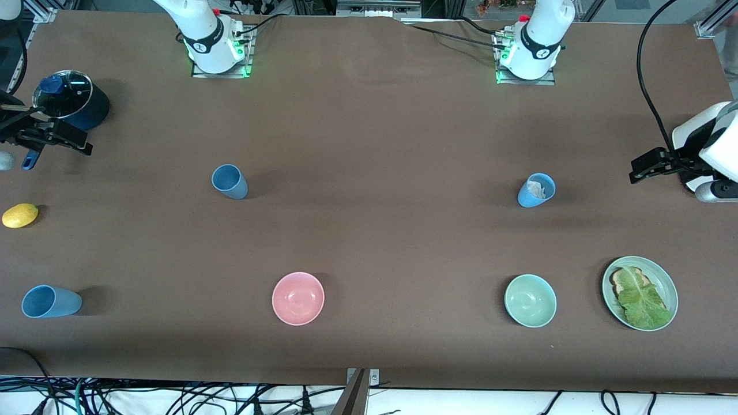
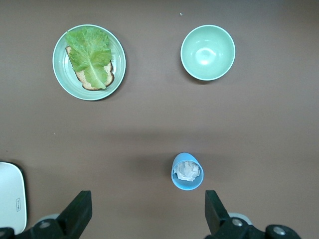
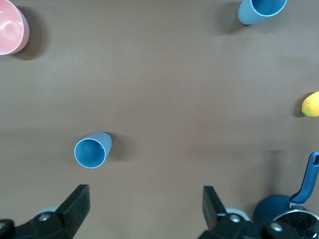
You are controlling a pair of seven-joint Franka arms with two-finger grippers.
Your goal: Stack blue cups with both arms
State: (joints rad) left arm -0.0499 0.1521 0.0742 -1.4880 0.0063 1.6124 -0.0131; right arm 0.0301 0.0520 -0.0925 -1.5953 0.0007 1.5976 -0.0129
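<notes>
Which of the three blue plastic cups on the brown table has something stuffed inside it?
The brighter sky-blue cup toward the left arm's end, near the mint-green bowl: crumpled white paper sits inside. The slate-blue cup and the third blue cup look empty.

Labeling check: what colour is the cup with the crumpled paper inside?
Bright sky blue cup, white crumpled paper inside. Shows best in the left wrist view.

Three blue cups (all upright) — slate [image 1: 229,181], sky-blue with crumpled paper [image 1: 536,190], another [image 1: 51,301] nearest camera.
</notes>
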